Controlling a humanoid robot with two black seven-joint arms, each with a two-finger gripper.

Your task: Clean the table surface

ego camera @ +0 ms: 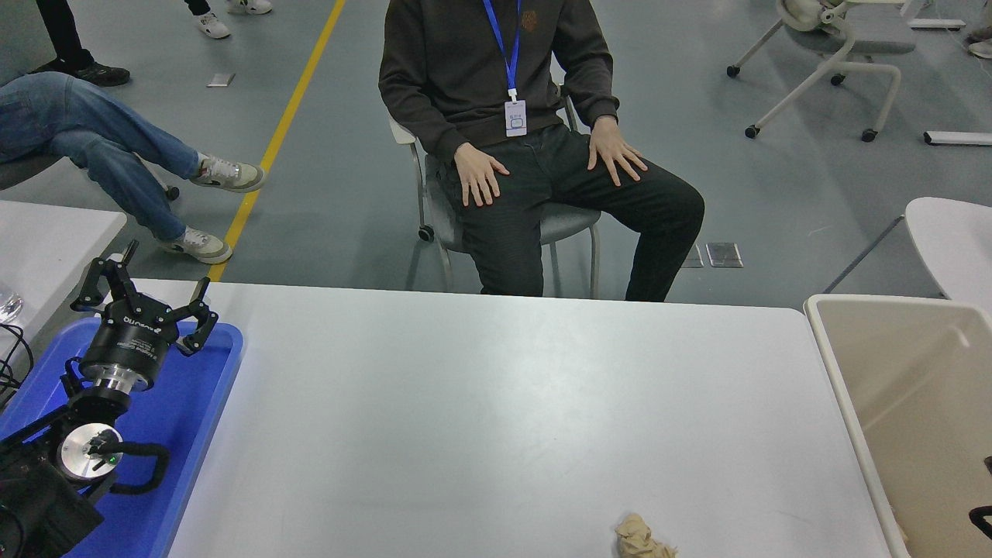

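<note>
The table surface (pixel 504 403) is a wide white top that fills the lower half of the head view. A crumpled beige paper wad (pixel 642 539) lies on it at the front edge, right of the middle. My left gripper (pixel 159 285) is parked at the lower left over a blue tray (pixel 209 387), with its fingers spread open and nothing in them. Of my right arm only a small black part (pixel 983 521) shows at the right edge, over the bin; its gripper is out of view.
A large beige bin (pixel 845 387) stands against the table's right end. A person sits on a chair (pixel 570 225) just beyond the far edge, hands on thighs. A smaller white table (pixel 46 240) is at the left, another (pixel 957 240) at the right.
</note>
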